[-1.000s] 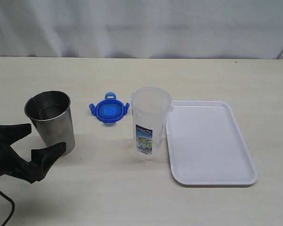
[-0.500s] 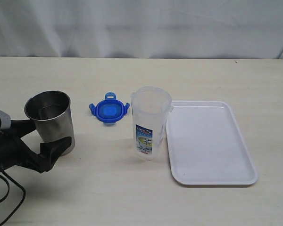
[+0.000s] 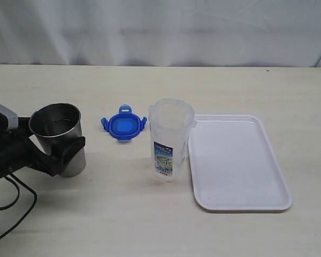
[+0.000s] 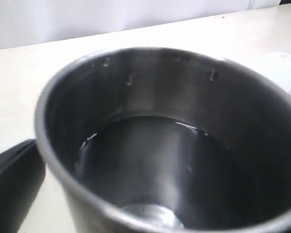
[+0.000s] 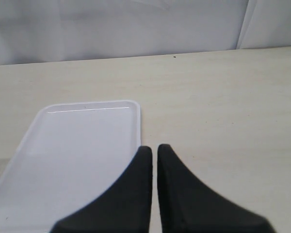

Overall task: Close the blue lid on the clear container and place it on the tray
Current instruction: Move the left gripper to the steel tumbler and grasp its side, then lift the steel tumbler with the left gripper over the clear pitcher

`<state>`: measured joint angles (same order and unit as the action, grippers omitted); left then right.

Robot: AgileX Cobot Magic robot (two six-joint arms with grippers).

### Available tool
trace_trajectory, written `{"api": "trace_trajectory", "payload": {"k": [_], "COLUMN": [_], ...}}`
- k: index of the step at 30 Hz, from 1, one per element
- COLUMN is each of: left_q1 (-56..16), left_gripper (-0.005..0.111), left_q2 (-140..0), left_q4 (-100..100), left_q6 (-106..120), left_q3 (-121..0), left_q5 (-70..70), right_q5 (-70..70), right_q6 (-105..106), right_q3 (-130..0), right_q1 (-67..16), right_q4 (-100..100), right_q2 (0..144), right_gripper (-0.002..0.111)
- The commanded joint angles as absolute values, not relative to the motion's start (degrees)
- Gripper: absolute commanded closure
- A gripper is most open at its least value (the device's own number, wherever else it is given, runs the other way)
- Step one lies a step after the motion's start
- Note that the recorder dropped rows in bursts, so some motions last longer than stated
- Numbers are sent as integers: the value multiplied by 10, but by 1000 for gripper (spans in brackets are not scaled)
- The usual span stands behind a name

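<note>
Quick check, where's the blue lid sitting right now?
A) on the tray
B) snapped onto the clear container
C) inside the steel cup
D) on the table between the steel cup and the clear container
D: the blue lid lies flat on the table, between the steel cup and the open-topped clear container.

Lid [image 3: 124,127] left of container [image 3: 170,140]; tray [image 3: 238,166] right.
</note>
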<state>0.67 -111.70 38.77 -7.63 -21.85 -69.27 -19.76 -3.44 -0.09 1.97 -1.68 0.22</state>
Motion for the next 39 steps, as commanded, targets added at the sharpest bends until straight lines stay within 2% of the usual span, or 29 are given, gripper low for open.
{"api": "trace_trajectory", "payload": {"k": [1,39], "left_q1": [6,-10], "left_gripper": [5,6], "left_q2": [-1118,-1143], "left_q4": [388,372], "left_q6": [-77,-82], "left_q3": [-224,-237], "left_q5": [-700,-700], "right_q5": [-196,-196], "right_q6": [-34,-34], "right_q3": [0,0], "right_q1": [19,19], "right_q4": [-17,-17], "right_q2": [0,0], "right_gripper": [104,104]}}
